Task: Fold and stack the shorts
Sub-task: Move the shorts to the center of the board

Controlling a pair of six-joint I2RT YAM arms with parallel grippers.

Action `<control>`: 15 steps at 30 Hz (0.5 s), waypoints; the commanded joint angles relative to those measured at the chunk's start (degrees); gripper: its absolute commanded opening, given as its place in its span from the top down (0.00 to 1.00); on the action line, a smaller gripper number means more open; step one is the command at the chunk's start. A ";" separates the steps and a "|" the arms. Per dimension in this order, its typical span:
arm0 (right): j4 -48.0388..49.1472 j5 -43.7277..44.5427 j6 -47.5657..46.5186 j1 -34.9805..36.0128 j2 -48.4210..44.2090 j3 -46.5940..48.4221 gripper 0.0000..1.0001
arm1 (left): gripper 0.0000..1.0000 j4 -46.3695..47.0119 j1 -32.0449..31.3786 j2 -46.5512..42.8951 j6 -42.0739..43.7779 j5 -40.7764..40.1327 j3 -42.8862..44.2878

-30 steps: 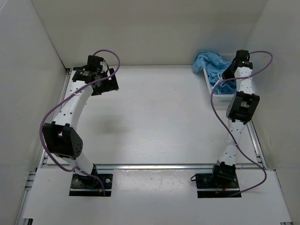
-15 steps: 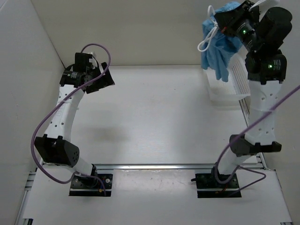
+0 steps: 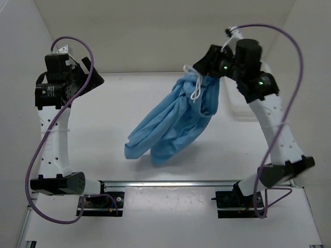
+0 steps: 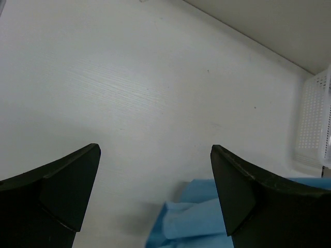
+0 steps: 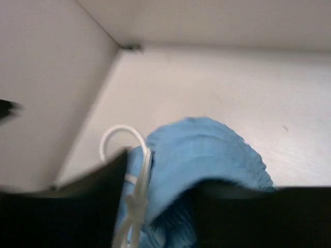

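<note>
The light blue shorts [image 3: 170, 124] hang in the air over the middle of the table, their legs trailing down to the left. My right gripper [image 3: 205, 68] holds them at the gathered waistband, with the white drawstring [image 3: 195, 90] dangling just below. In the right wrist view the blue waistband [image 5: 207, 150] bulges out between the dark fingers and the drawstring [image 5: 121, 139] loops to the left; the picture is blurred. My left gripper [image 3: 92, 77] is raised at the far left, open and empty. Its view shows the shorts' lower end [image 4: 191, 217] beneath the wide-open gripper [image 4: 155, 150].
A white mesh basket [image 3: 242, 107] stands at the table's right edge, partly behind the right arm, and shows as a perforated wall [image 4: 313, 124] in the left wrist view. White walls close the table in at the back and sides.
The right arm lifted the shorts out of the basket and swung them left over the table's middle. The left arm rose and drew back to the left, still open.
</note>
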 commanded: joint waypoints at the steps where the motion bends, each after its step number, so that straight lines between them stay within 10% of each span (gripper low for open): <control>1: -0.54 1.69 -2.93 -2.98 6.91 -7.63 0.29 | 0.00 -1.40 -0.02 -0.80 0.72 2.74 -2.30; 2: -4.13 1.69 -2.93 -3.95 12.77 -5.11 0.13 | 0.00 -1.40 -0.54 -0.10 0.72 4.23 -3.36; 9: -3.83 8.01 1.10 -5.36 1.95 -27.02 0.00 | 0.00 3.25 -5.90 -7.20 -0.15 6.09 -25.66; 13: -3.29 8.63 4.18 -5.36 -6.06 -40.39 0.43 | 0.06 6.24 -12.83 -12.20 -7.78 7.14 -43.05; 15: -2.77 6.10 5.50 -4.84 -7.38 -46.70 0.46 | 0.06 7.55 -15.56 -14.84 -11.57 7.93 -48.44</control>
